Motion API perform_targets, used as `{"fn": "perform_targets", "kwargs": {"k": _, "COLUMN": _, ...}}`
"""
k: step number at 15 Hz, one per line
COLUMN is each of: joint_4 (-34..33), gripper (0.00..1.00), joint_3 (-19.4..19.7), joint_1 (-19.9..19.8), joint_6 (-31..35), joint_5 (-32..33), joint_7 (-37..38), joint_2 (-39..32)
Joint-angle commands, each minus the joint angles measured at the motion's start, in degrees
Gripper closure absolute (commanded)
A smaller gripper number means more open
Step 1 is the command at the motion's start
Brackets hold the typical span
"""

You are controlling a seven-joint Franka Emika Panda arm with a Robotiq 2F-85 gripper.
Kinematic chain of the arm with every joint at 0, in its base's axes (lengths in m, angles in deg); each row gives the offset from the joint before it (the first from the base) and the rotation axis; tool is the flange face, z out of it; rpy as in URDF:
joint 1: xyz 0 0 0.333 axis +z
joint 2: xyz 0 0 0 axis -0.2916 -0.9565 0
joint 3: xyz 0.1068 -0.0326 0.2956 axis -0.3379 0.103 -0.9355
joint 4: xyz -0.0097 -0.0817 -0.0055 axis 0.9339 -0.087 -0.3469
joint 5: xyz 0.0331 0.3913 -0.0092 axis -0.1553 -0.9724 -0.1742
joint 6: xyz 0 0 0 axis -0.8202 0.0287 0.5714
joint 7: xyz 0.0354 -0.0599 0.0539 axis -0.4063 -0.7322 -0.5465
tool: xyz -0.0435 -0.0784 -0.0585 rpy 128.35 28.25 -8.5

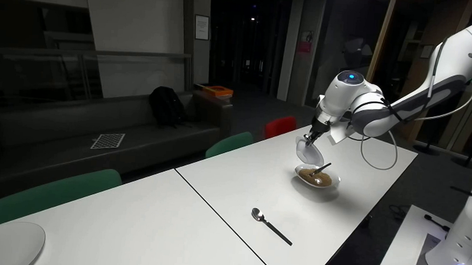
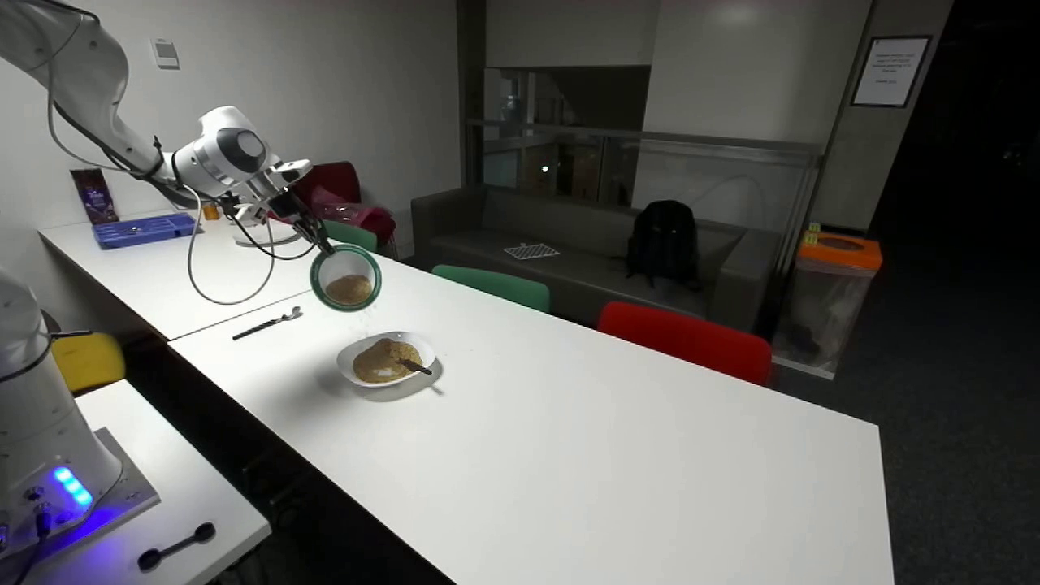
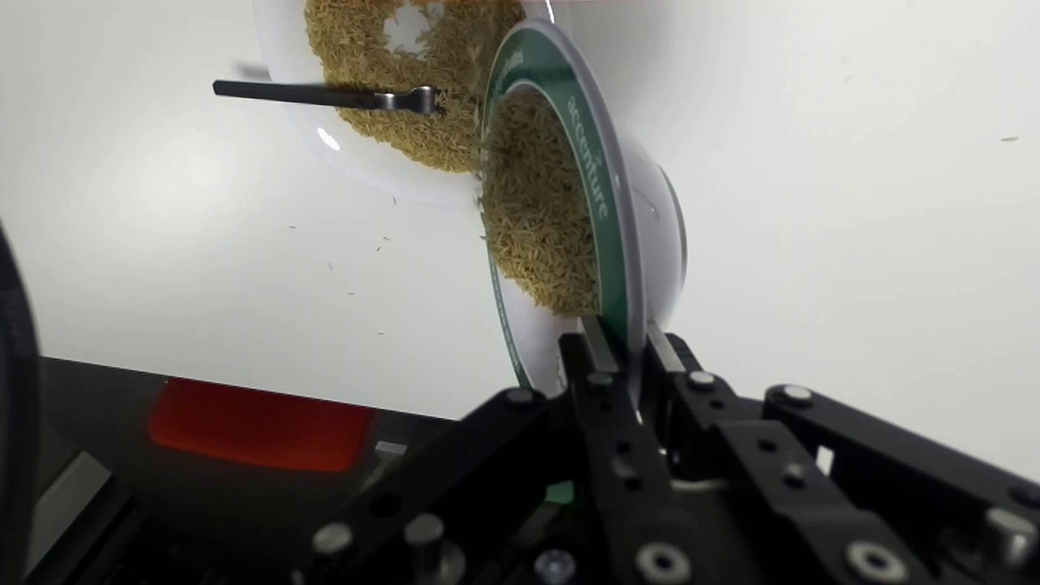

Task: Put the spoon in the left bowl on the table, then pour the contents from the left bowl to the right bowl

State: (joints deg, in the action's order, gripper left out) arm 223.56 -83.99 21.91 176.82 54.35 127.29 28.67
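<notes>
My gripper (image 3: 624, 341) is shut on the rim of the left bowl (image 3: 662, 227), which has a green rim. It holds this bowl (image 1: 310, 153) steeply tilted above the right bowl (image 1: 336, 180); its mouth shows in an exterior view (image 2: 350, 262). Tan grain contents (image 3: 540, 211) remain inside the left bowl, and blurred grains fall from its lip. The right bowl (image 2: 348, 358) stands upright on the white table (image 2: 617, 422) and holds much grain (image 3: 406, 142). A slim dark spoon (image 3: 301, 93) lies in the right bowl, handle over the rim, head tip buried in grain.
Another spoon (image 1: 271, 227) with a silver head and black handle lies on the table. A white plate (image 1: 4, 243) and a blue tray (image 2: 146, 231) stand farther along it. Loose grains (image 3: 380, 244) lie beside the right bowl. Red (image 2: 686, 340) and green (image 2: 491, 286) chairs line the table edge.
</notes>
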Motion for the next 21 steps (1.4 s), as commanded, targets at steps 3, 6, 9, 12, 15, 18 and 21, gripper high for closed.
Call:
{"fn": "perform_targets", "kwargs": {"k": 3, "joint_4": 3.0, "gripper": 0.97, "joint_3": 0.1, "joint_1": -2.0, "joint_6": 3.2, "joint_5": -3.4, "joint_7": -4.8, "joint_2": 4.0}}
{"fn": "perform_targets", "kwargs": {"k": 6, "joint_4": 3.4, "gripper": 0.97, "joint_3": 0.1, "joint_1": -2.3, "joint_6": 4.1, "joint_5": -4.7, "joint_7": -6.4, "joint_2": 4.3}}
{"fn": "perform_targets", "kwargs": {"k": 9, "joint_4": 3.6, "gripper": 0.97, "joint_3": 0.1, "joint_1": -2.7, "joint_6": 4.8, "joint_5": -5.4, "joint_7": -7.8, "joint_2": 4.7}}
{"fn": "perform_targets", "kwargs": {"k": 12, "joint_4": 3.9, "gripper": 0.97, "joint_3": 0.1, "joint_1": -3.2, "joint_6": 5.7, "joint_5": -6.2, "joint_7": -8.9, "joint_2": 5.0}}
{"fn": "perform_targets", "kwargs": {"k": 15, "joint_4": 4.3, "gripper": 0.97, "joint_3": 0.1, "joint_1": -3.7, "joint_6": 6.9, "joint_5": -7.1, "joint_7": -10.4, "joint_2": 5.1}}
{"fn": "perform_targets", "kwargs": {"k": 18, "joint_4": 4.5, "gripper": 0.97, "joint_3": 0.1, "joint_1": -4.3, "joint_6": 7.6, "joint_5": -7.6, "joint_7": -11.3, "joint_2": 5.1}}
{"fn": "perform_targets", "kwargs": {"k": 21, "joint_4": 4.8, "gripper": 0.97, "joint_3": 0.1, "joint_1": -4.9, "joint_6": 8.6, "joint_5": -8.1, "joint_7": -12.2, "joint_2": 5.3}}
